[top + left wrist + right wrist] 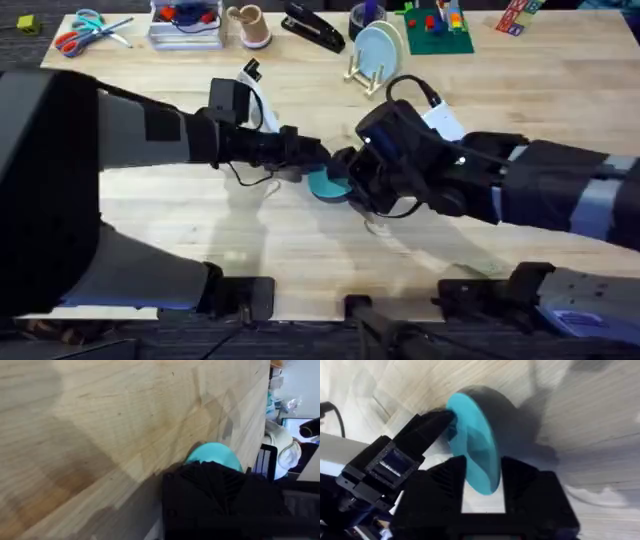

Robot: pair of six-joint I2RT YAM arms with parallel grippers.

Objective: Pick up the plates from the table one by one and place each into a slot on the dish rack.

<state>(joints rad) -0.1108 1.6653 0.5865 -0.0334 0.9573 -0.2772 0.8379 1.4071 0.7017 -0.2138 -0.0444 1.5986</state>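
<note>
Above the middle of the table (150, 215), a turquoise plate (325, 186) is held on edge between both arms. My left gripper (318, 163) comes in from the left and is shut on the plate's rim (451, 416). From the right, my right gripper (483, 477) is closing around the plate (476, 450), one finger on each side. In the left wrist view the plate (214, 454) sticks out beyond the black fingers. At the back, a pale blue plate (378, 48) stands in the dish rack (362, 72).
Along the back edge lie scissors (85, 30), a clear tray (185, 25), a cup (250, 25), a black stapler (312, 28) and a green board with toys (437, 30). A white item (442, 122) sits behind the right arm.
</note>
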